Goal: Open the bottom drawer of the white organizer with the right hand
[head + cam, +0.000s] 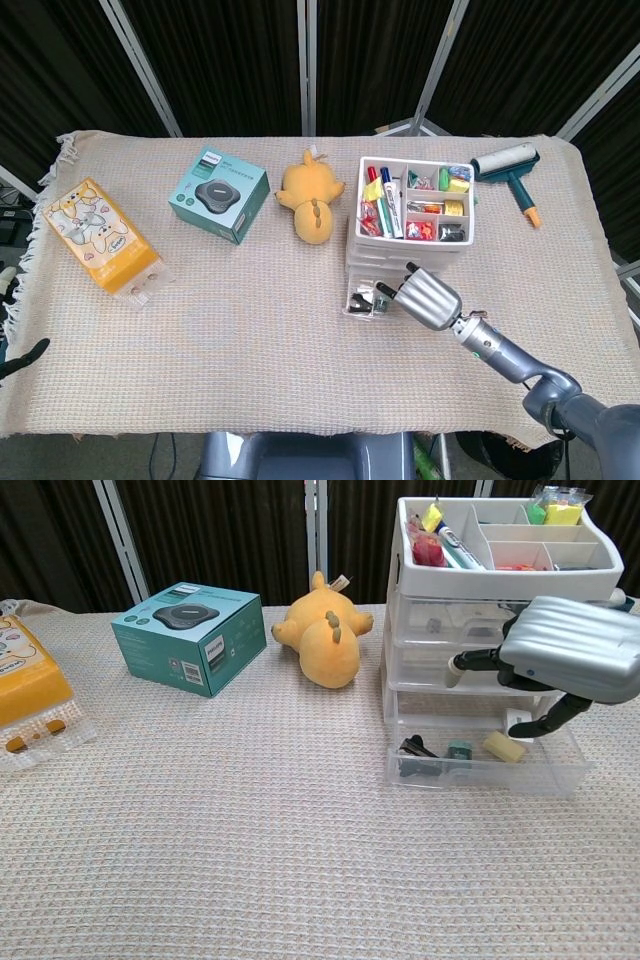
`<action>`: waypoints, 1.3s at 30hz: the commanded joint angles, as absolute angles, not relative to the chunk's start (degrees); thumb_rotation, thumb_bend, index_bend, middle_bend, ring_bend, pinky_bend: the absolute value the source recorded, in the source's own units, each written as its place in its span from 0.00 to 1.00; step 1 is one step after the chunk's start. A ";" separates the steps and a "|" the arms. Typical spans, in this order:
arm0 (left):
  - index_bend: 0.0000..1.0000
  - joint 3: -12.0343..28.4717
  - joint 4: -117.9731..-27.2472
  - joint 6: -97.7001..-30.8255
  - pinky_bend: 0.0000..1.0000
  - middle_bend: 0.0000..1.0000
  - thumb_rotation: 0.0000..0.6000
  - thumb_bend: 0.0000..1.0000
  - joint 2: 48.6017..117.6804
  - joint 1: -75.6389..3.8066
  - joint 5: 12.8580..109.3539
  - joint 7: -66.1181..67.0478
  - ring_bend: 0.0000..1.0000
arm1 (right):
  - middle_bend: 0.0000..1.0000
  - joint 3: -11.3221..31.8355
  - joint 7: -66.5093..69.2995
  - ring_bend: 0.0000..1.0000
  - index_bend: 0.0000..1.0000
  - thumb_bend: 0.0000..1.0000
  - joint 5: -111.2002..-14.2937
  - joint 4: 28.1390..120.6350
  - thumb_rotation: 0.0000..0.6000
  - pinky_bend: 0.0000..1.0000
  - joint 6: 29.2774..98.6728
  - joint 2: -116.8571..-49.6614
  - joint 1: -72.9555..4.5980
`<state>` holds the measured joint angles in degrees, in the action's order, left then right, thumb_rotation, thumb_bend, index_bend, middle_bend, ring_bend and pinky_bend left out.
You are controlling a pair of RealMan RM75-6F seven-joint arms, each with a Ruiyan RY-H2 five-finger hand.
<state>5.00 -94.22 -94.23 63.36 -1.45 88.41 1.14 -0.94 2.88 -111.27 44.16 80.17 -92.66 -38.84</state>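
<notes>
- Tabletop (300, 330), covered in a beige woven cloth, spreads under and around the right hand (428, 298).
- White organizer (500, 630) stands just behind the right hand, touching or nearly touching its fingers; its top tray is divided into compartments holding markers and small coloured bits.
- Right hand hovers palm down in front of the organizer's lower drawers, above the pulled-out drawer; fingers spread and slightly curled, holding nothing that can be seen. The thumb reaches down toward the drawer's right end; whether it touches is hard to tell.
- Bottom drawer (490, 770), clear plastic, sits pulled out toward the camera directly below the hand; inside lie black clips, a small teal piece and a pale yellow block.
- Teal box (219, 195) lies well to the left of the hand, further back on the tabletop.
- Yellow pack (100, 235) with cartoon faces is at the far left, well apart from the hand.
- Yellow plush toy (311, 195) lies behind and left of the hand, just beside the organizer.
- Lint roller (510, 170) with a dark green handle lies behind and right of the hand, beyond the organizer.
- Left hand (20, 362): only a dark tip shows at the far left edge; its state cannot be told.
</notes>
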 commanded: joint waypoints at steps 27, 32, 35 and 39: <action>0.00 6.02 -94.61 -92.41 0.00 0.00 1.00 0.16 64.39 -2.48 85.74 4.28 0.00 | 0.97 -10.04 14.05 0.92 0.36 0.00 -113.27 15.74 1.00 0.65 84.76 -106.16 -43.31; 0.00 6.17 -94.70 -92.33 0.00 0.00 1.00 0.16 64.49 -2.57 85.42 4.70 0.00 | 0.97 -10.79 14.99 0.92 0.36 0.00 -112.83 13.97 1.00 0.65 84.17 -107.01 -43.62; 0.00 6.19 -94.83 -92.35 0.00 0.00 1.00 0.16 64.58 -2.62 85.41 5.03 0.00 | 0.97 -11.44 15.50 0.92 0.36 0.00 -112.69 13.02 1.00 0.65 83.68 -107.51 -43.91; 0.00 6.17 -94.95 -92.33 0.00 0.00 1.00 0.16 64.63 -2.65 85.38 5.33 0.00 | 0.97 -12.41 15.21 0.92 0.36 0.00 -112.76 12.03 1.00 0.65 83.46 -108.00 -44.13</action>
<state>6.17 -94.95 -92.34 64.63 -2.65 85.38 5.33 -12.29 15.29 -112.75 12.15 83.53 -107.89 -44.07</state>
